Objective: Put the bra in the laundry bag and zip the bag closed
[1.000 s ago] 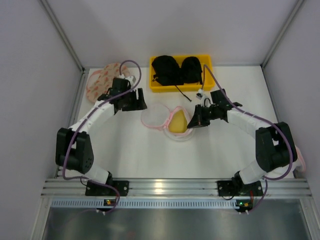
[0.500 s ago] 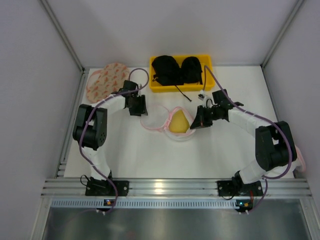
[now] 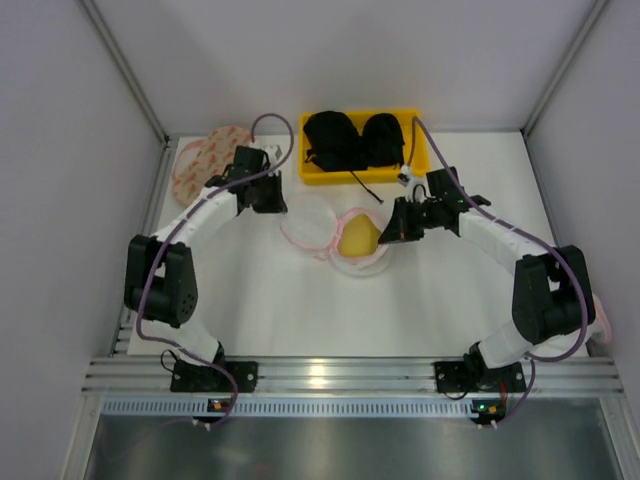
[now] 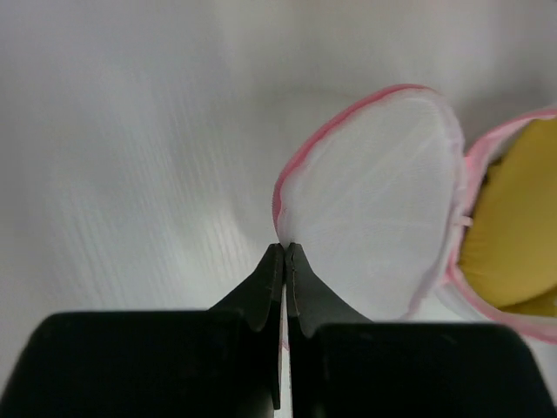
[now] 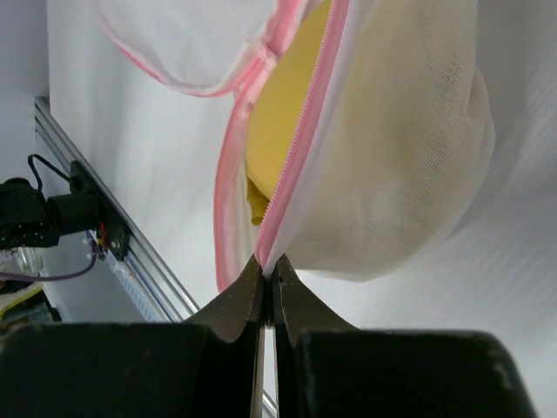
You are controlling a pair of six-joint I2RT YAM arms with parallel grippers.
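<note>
The laundry bag [image 3: 340, 240] lies open at mid-table, its round white mesh lid [image 3: 305, 224] folded out to the left. The mustard-yellow bra [image 3: 357, 238] sits inside the bag's body. My left gripper [image 3: 284, 208] is shut on the lid's pink rim; in the left wrist view its jaws [image 4: 285, 247] pinch the edge of the lid [image 4: 374, 200], with the bra [image 4: 515, 235] to the right. My right gripper [image 3: 386, 237] is shut on the bag's right rim; in the right wrist view it [image 5: 268, 266] pinches the pink zip [image 5: 305, 139] beside the bra [image 5: 274, 148].
A yellow bin [image 3: 312, 176] holding black bras [image 3: 352, 140] stands at the back centre, a black strap [image 3: 366, 187] trailing out toward the bag. A larger pinkish bag with orange-red marks [image 3: 203, 158] lies at the back left. Side walls enclose the table.
My left gripper went from open to shut on the lid's rim, after its arm swung in toward the bag. The right gripper stayed shut on the zip rim.
</note>
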